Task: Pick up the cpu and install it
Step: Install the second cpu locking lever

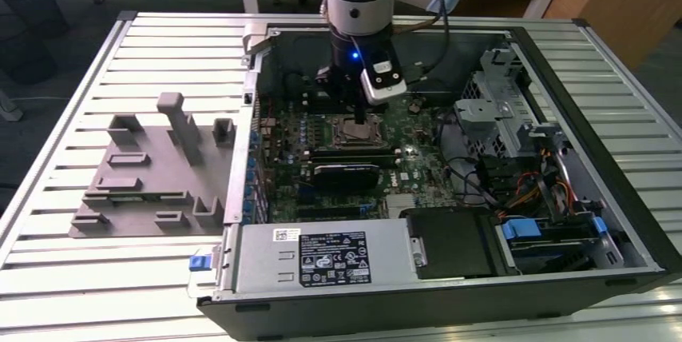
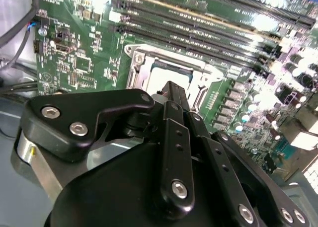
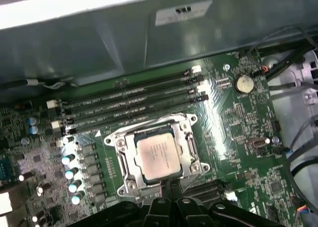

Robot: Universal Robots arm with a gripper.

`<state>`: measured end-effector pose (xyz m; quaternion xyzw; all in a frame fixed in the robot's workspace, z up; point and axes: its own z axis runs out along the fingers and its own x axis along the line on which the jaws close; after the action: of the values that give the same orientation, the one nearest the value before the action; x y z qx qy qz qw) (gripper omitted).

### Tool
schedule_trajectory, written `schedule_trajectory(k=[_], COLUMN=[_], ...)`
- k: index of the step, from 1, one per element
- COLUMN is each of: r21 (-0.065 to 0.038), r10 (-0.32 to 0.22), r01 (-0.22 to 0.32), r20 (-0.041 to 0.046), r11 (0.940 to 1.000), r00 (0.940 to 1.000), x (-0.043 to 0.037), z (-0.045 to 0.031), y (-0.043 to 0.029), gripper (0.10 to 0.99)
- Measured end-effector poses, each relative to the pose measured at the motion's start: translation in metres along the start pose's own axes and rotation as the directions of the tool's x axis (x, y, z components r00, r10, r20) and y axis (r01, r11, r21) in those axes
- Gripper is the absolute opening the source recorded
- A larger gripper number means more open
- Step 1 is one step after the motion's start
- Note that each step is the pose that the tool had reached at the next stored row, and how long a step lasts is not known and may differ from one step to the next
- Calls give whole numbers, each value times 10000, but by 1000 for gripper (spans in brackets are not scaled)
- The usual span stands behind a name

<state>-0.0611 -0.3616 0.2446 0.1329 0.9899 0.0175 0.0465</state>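
Note:
The cpu [image 3: 159, 157], a silvery square chip, lies flat inside the metal-framed socket [image 3: 122, 148] on the green motherboard [image 3: 238, 117]. My gripper [image 3: 169, 185] hangs just beside the socket's edge with its black fingers pressed together and nothing between them. In the second wrist view the gripper [image 2: 173, 90] covers part of the cpu [image 2: 158, 77] in its socket. In the exterior view the gripper [image 1: 363, 124] stands straight above the socket [image 1: 357, 131] in the middle of the open computer case [image 1: 596, 102].
A grey slotted fixture [image 1: 149, 174] rests on the slatted table [image 1: 64, 278] at the exterior view's left. Memory slots [image 3: 134, 105] run beside the socket. The power supply [image 1: 319, 256], drive cage [image 1: 501, 102] and cables [image 1: 480, 178] crowd the case.

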Motion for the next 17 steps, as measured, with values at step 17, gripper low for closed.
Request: schedule_trajectory(k=[17], r21=[1], r10=[0], r01=[0], r20=[0], r11=[10000], r00=[10000], x=[-56], z=[-5], y=[-205], gripper=[106])
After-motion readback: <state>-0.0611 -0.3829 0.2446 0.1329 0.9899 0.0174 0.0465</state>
